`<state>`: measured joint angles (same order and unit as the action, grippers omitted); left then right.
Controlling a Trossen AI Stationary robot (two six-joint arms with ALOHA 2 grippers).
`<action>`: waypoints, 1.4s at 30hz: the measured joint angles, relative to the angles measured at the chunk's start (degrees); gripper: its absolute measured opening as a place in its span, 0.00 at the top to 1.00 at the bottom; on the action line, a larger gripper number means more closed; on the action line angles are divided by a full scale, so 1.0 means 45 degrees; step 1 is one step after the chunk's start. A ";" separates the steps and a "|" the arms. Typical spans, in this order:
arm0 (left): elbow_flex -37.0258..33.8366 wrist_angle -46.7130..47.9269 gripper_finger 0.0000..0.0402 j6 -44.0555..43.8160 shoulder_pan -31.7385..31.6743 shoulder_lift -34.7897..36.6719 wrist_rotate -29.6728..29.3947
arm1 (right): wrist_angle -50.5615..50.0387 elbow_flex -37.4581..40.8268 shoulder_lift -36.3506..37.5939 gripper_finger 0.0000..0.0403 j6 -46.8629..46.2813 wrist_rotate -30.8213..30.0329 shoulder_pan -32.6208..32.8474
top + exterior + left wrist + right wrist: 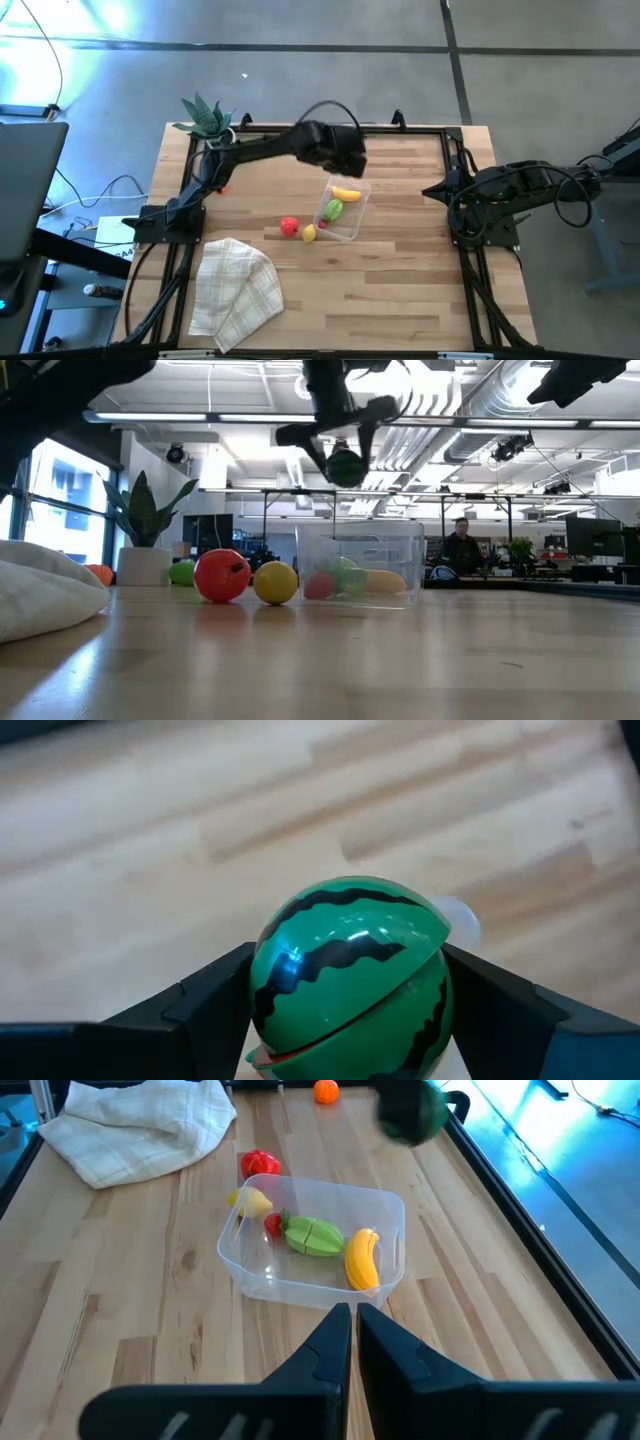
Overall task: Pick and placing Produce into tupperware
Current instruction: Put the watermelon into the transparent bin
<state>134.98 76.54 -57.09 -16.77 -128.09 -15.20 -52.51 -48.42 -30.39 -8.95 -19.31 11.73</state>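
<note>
Item: my left gripper, two dark fingers clamped on either side of a round dark green plastic watermelon with black wavy stripes. In the level view across the table it hangs in the air at upper centre of the frame, above the tub and clear of the table.

Item: clear rectangular plastic tub with rounded corners, no lid, centre of the overhead frame, just below my left gripper. Contents: yellow plastic banana, light green plastic vegetable, small red piece touching the green one.

Item: small yellow plastic lemon, on the wood just outside the tub's lower left corner in the overhead frame.

Item: red plastic fruit, just left of the lemon.

Item: orange plastic fruit, on the table near the plant, well apart from the tub.

Item: my right gripper, fingers pressed together with nothing between them, parked over the right side of the table in the overhead frame.

Item: checked beige cloth, crumpled, lower left of the overhead frame.

Item: spiky green plant in a white pot, upper left corner of the wooden table.
</note>
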 joint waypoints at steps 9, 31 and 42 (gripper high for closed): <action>0.0000 -0.0494 0.31 -0.2158 0.1959 -0.0082 -0.0809 | 0.0000 0.0000 0.0000 0.97 0.0000 0.0000 0.0005; -0.0437 -0.1851 0.34 -0.2091 0.2467 -0.2118 0.0957 | 0.0000 0.0000 0.0000 0.97 0.0000 0.0004 0.0000; -0.0412 -0.1873 0.33 -0.2399 0.2302 -0.2785 0.1443 | 0.0000 0.0000 0.0000 0.97 0.0000 0.0001 0.0001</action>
<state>133.13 68.12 -67.88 -6.41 -140.62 -8.71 -52.51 -48.42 -30.39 -8.95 -19.30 11.73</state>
